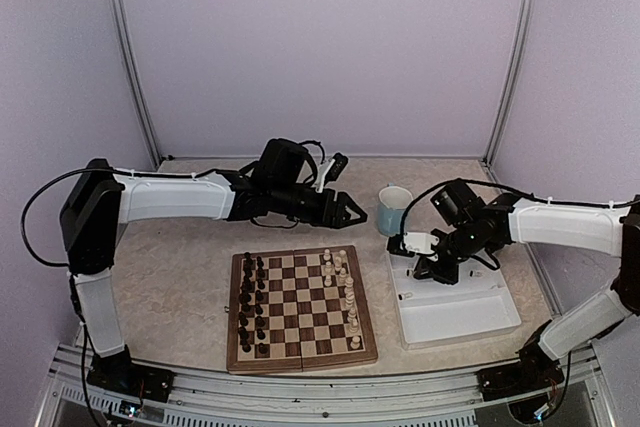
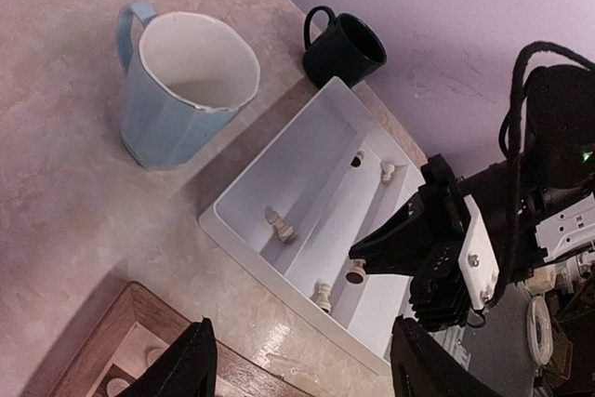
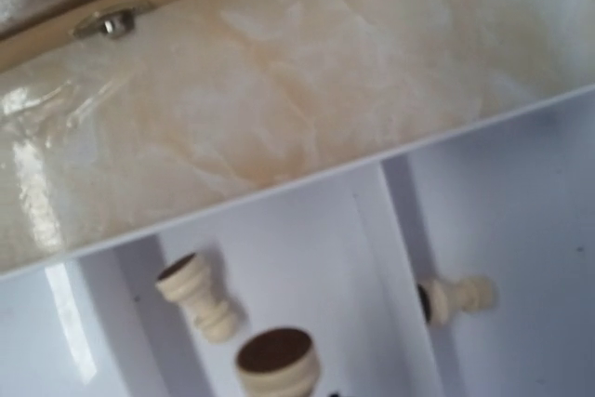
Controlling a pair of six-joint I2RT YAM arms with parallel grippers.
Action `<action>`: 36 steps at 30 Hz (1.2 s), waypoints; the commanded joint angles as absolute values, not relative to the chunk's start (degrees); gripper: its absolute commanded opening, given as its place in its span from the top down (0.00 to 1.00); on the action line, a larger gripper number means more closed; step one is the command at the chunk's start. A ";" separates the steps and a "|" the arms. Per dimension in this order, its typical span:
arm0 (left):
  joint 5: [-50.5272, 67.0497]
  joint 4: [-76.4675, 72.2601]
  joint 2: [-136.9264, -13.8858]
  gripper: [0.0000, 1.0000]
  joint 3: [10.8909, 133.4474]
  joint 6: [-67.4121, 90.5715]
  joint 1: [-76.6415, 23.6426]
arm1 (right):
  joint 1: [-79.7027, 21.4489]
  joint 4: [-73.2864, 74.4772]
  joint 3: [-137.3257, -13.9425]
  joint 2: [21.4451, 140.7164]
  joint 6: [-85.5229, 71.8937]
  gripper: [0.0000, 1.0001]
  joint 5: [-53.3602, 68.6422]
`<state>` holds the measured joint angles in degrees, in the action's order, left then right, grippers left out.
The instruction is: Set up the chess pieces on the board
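Note:
The board (image 1: 300, 309) lies at the table's middle, with dark pieces on its left files and cream-white chess pieces (image 1: 345, 287) on its right files. My right gripper (image 1: 399, 244) hangs over the far-left end of the white tray (image 1: 458, 319), shut on a cream piece (image 2: 355, 273) whose dark base (image 3: 276, 358) faces the right wrist camera. More cream pieces lie in the tray (image 2: 279, 225) (image 2: 322, 297) (image 3: 200, 299) (image 3: 456, 297). My left gripper (image 1: 354, 215) is wide open and empty above the table behind the board, its fingers (image 2: 189, 360) apart.
A light-blue mug (image 1: 393, 209) stands behind the tray, also in the left wrist view (image 2: 186, 81). A dark mug (image 2: 344, 46) stands at the tray's far end. The board's edge latch (image 3: 112, 21) faces the tray. Pale lavender walls enclose the table.

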<state>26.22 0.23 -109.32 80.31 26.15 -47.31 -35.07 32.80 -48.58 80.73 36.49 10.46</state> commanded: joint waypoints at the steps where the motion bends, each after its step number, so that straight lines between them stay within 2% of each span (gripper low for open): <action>1: 33.51 0.67 -111.44 0.37 83.03 26.31 -48.44 | -35.03 34.55 -51.94 77.20 36.85 1.00 11.41; 11: 40.90 -5.26 -114.49 0.38 83.79 29.78 -50.69 | -34.98 35.44 -62.68 79.48 30.83 1.00 19.94; 24: 42.70 -10.19 -117.11 0.49 84.80 34.50 -50.72 | -36.87 37.84 -67.94 82.62 33.10 0.98 22.63; 30: 43.52 -12.61 -117.51 0.60 84.41 36.91 -50.04 | -37.68 38.29 -67.77 82.49 33.81 0.97 22.48; 36: 44.76 -13.99 -117.98 0.79 84.14 38.02 -49.64 | -37.87 38.34 -67.85 82.35 33.97 0.96 22.48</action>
<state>43.24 -11.14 -116.77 83.09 37.01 -50.17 -37.12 37.04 -66.61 82.26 33.50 21.78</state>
